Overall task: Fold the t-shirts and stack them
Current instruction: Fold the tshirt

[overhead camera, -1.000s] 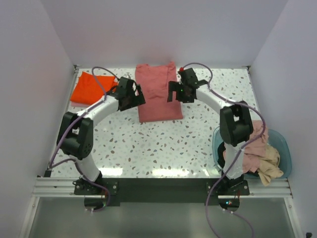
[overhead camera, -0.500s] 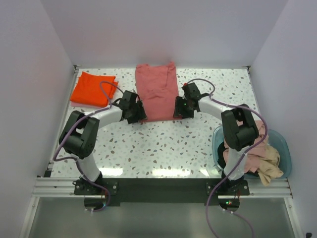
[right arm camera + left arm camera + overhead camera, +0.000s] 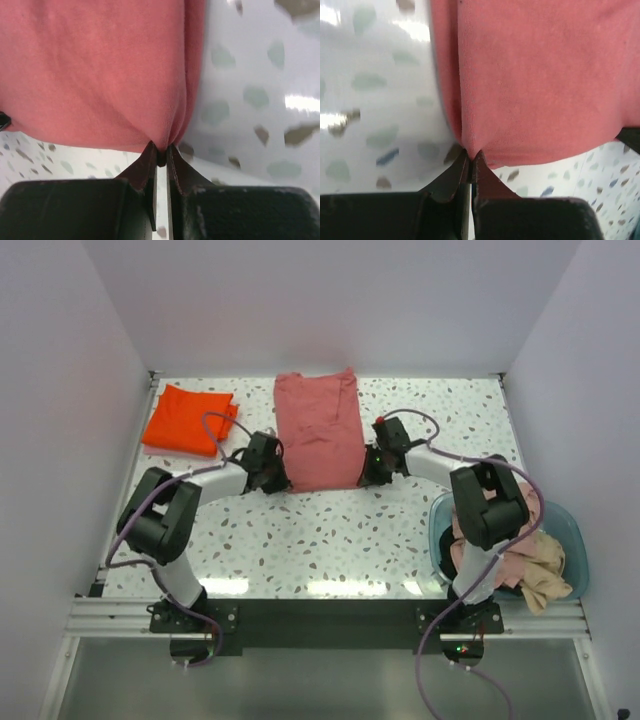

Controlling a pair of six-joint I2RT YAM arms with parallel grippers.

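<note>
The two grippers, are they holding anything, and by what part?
Both pinch the salmon-pink t-shirt: left gripper at its near-left hem corner, right gripper at its near-right one.

one shirt laid long, one folded, more heaped

the salmon-pink shirt (image 3: pixel 318 430) lies flat as a long narrow rectangle at the far middle of the table (image 3: pixel 330 530), both near corners pinched. the orange shirt (image 3: pixel 185 420) sits folded far left. pink shirt (image 3: pixel 515 528) and beige shirt (image 3: pixel 545 578) lie crumpled in the basin (image 3: pixel 578 540).
</note>
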